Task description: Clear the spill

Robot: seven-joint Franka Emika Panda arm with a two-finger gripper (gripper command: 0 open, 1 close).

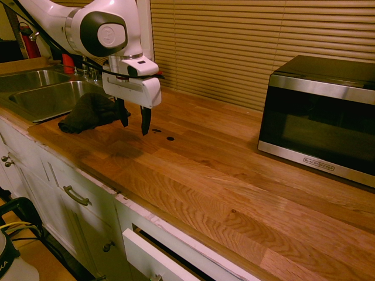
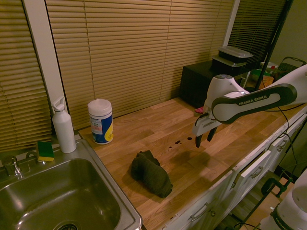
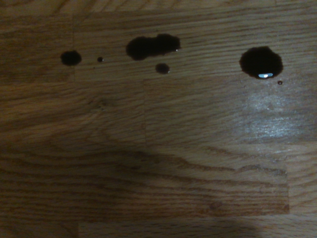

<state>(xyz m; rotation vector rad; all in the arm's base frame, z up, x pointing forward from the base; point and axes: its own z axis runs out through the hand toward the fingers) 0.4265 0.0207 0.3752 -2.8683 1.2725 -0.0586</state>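
In the first exterior view the hand (image 1: 134, 124), spread and empty, hangs above the desk (image 1: 246, 193), with the spill (image 1: 170, 139) just beyond it toward the blinds edge. In the second, the dark drops lie between the hand and the wipes canister (image 2: 100, 121), so the coming move likely heads toward the desk's blinds edge. The wrist view shows the blots strung in a loose row.

Counting stuff up, I get one microwave (image 1: 319, 120), one white bottle (image 2: 64, 129), one wipes tub (image 2: 101, 125), one sponge (image 2: 45, 151), one dark cloth (image 2: 151, 173), two sink basins (image 1: 53, 99), two stacked containers (image 2: 232, 59) and, up close, six dark drops or blots (image 3: 261, 62).
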